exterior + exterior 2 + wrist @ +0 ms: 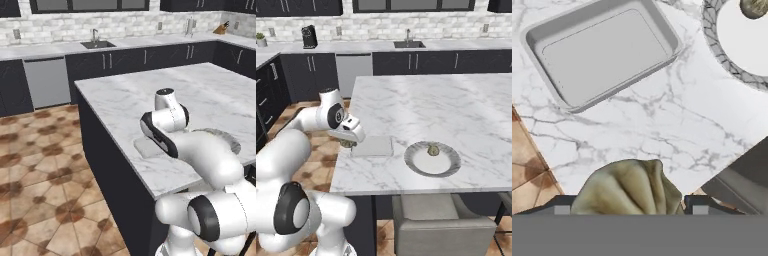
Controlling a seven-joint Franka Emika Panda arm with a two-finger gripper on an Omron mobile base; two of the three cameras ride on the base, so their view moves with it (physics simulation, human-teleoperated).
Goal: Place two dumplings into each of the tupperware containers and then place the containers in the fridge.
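Note:
My gripper (629, 206) is shut on a tan, folded dumpling (628, 187) that bulges between the two dark fingertips (561, 205). In the right base view the hand (349, 136) hovers just off the island's near left corner, beside one tupperware container (373, 146). That container (602, 52) is a shallow grey tray and lies empty; the arm partly hides it in the left base view (145, 148). A second dumpling (432, 149) sits on a round marbled plate (421, 167) to the container's right; it also shows in the hand view (754, 7). The fridge is out of view.
The white marble island (446, 110) has a dark base, and brown tiled floor (40, 165) lies to its left. A grey chair (443, 225) stands under its near edge. Along the back wall run dark cabinets, a sink (409, 44) and a dishwasher (353, 70).

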